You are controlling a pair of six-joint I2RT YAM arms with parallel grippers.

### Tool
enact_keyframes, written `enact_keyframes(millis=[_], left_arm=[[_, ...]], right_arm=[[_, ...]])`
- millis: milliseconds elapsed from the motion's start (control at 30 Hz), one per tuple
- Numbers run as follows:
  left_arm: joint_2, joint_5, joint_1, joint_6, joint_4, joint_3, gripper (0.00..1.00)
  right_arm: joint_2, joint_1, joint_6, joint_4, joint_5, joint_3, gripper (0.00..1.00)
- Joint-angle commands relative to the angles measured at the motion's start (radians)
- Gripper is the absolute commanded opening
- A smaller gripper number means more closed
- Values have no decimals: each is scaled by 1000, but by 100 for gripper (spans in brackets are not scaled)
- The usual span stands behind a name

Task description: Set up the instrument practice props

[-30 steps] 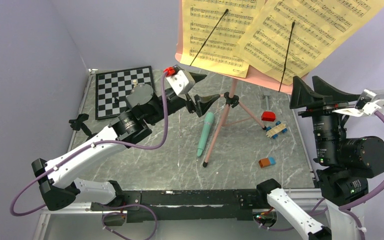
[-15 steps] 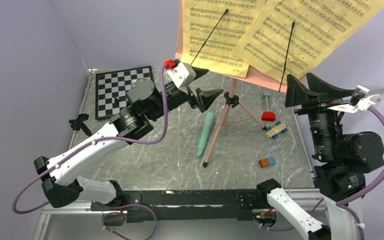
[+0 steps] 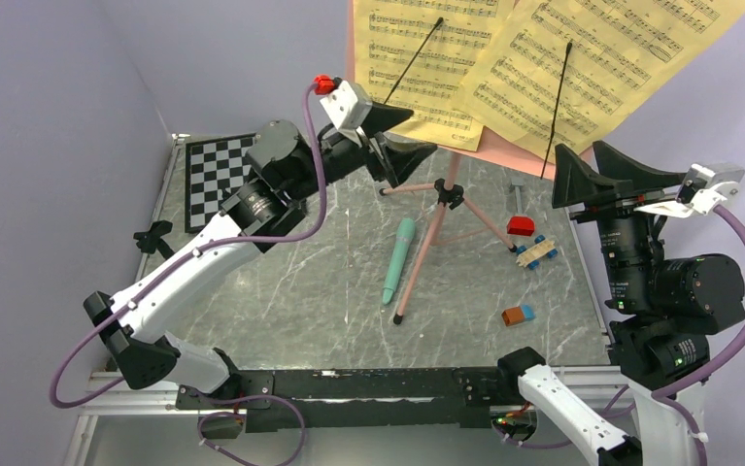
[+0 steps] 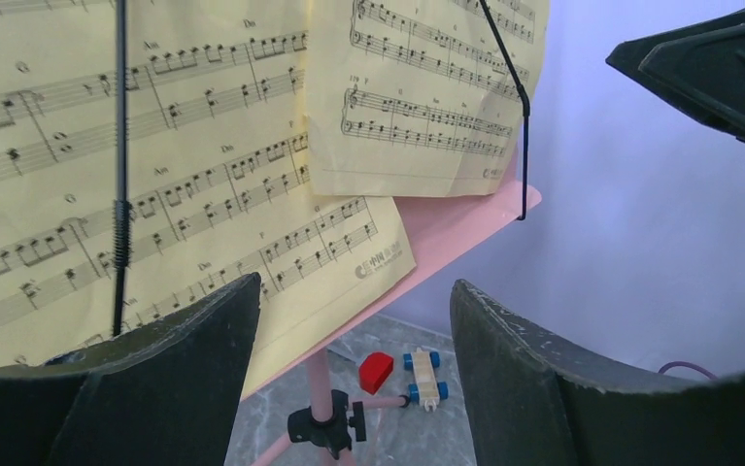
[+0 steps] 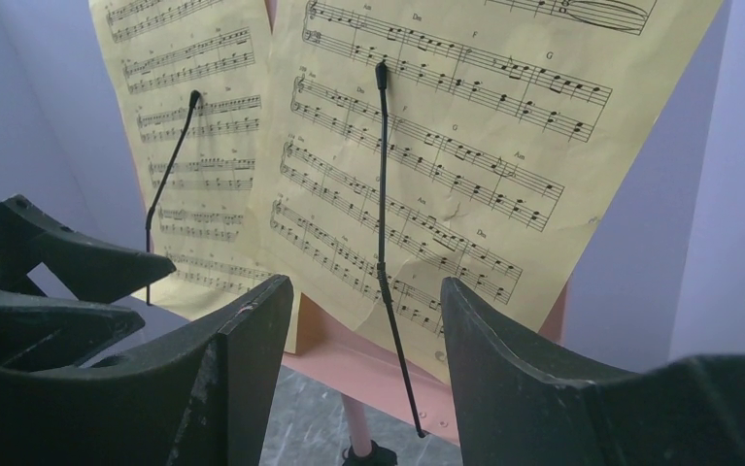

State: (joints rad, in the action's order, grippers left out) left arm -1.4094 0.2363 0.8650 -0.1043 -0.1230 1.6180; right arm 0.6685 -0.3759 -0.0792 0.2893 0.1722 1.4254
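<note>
The pink music stand (image 3: 443, 209) stands upright on its tripod at the back middle of the table. Two yellow sheet-music pages (image 3: 426, 58) rest on its desk under thin black wire holders (image 5: 385, 243). A mint-green tube (image 3: 397, 257) lies flat left of the stand's front leg. My left gripper (image 3: 423, 132) hovers open just left of the desk's lower edge, and in the left wrist view the left gripper (image 4: 354, 282) frames the pink ledge (image 4: 446, 233) without touching it. My right gripper (image 3: 576, 148) is open at the desk's right corner. In the right wrist view the right gripper (image 5: 366, 282) faces the right page, holding nothing.
A chessboard (image 3: 215, 175) lies at the back left, partly under my left arm. A small black object (image 3: 152, 238) sits at the table's left edge. A red block (image 3: 519, 225), a wooden toy car (image 3: 536, 252) and an orange-blue block (image 3: 518, 315) lie right of the stand. Purple walls close in.
My left arm has lifted, bringing its open gripper up to the stand's lower left edge. The right gripper has shifted slightly left.
</note>
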Motion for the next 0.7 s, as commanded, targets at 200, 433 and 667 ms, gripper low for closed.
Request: enact_keyframes(millis=[200, 433, 667], left_arm=[[-49, 304, -84, -126, -268, 14, 68], [-145, 363, -87, -139, -283, 115, 64], [-180, 285, -70, -76, -250, 152, 64]], right_arm=[[-15, -4, 23, 5, -6, 28, 63], [-39, -4, 53, 14, -4, 12, 63], [-53, -4, 70, 20, -14, 3, 64]])
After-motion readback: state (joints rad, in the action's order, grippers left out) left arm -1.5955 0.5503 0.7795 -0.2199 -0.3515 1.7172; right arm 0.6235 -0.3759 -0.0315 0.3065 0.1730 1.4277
